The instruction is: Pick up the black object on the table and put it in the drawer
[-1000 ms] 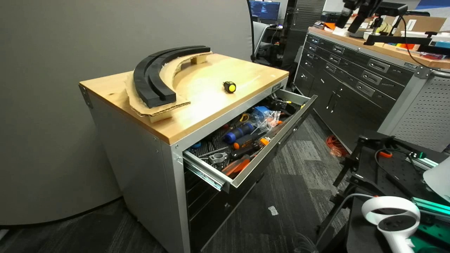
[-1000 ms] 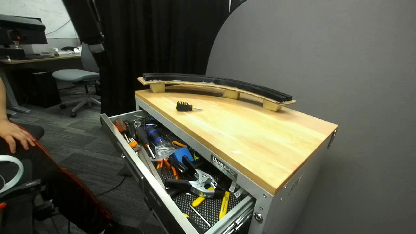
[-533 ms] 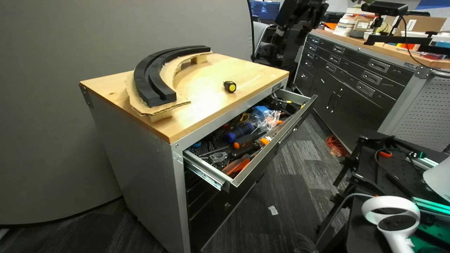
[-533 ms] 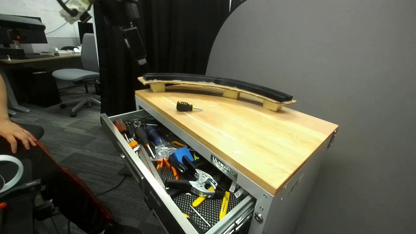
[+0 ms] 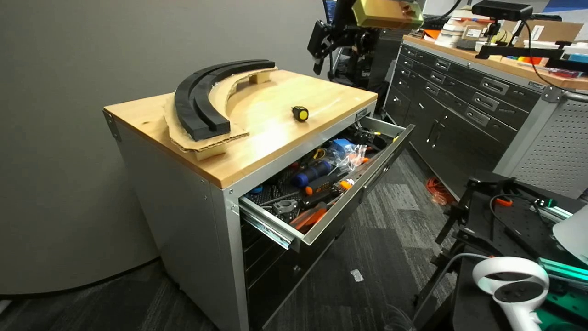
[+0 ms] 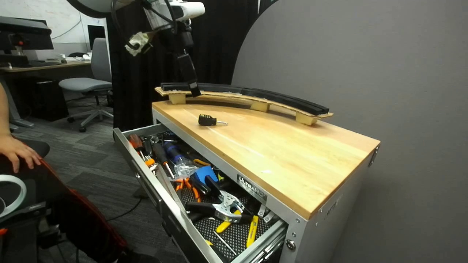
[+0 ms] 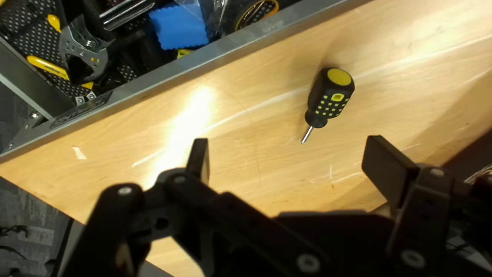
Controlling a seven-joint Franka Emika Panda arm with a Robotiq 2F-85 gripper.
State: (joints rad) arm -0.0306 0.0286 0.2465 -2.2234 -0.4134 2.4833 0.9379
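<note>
One stubby black-and-yellow screwdriver point(image 7: 329, 98) lies on wood top point(image 7: 246, 150), upper right of wrist view. Gripper point(image 7: 291, 157) at bottom, fingers wide apart. Drawer point(image 7: 23, 77), pulled out, full of tools point(image 7: 73, 42), upper left there. Curved black pieces point(image 5: 186, 103) on cardboard point(image 5: 219, 95), upper half of both exterior views.

Part workshop, part office

Curved black pieces point(image 5: 187, 94) rest on cardboard point(image 5: 219, 92) raised on pale blocks point(image 6: 259, 106), a grey partition point(image 6: 351, 80) behind. In an exterior view, a dark tool chest point(image 5: 459, 99) has a crowded top, an orange cord point(image 5: 436, 186) bunched at its foot; a white controller point(image 5: 519, 292) sits nearer. A grey chair point(image 6: 99, 65) stands near a desk point(image 6: 47, 65) and black curtain point(image 6: 219, 51).
</note>
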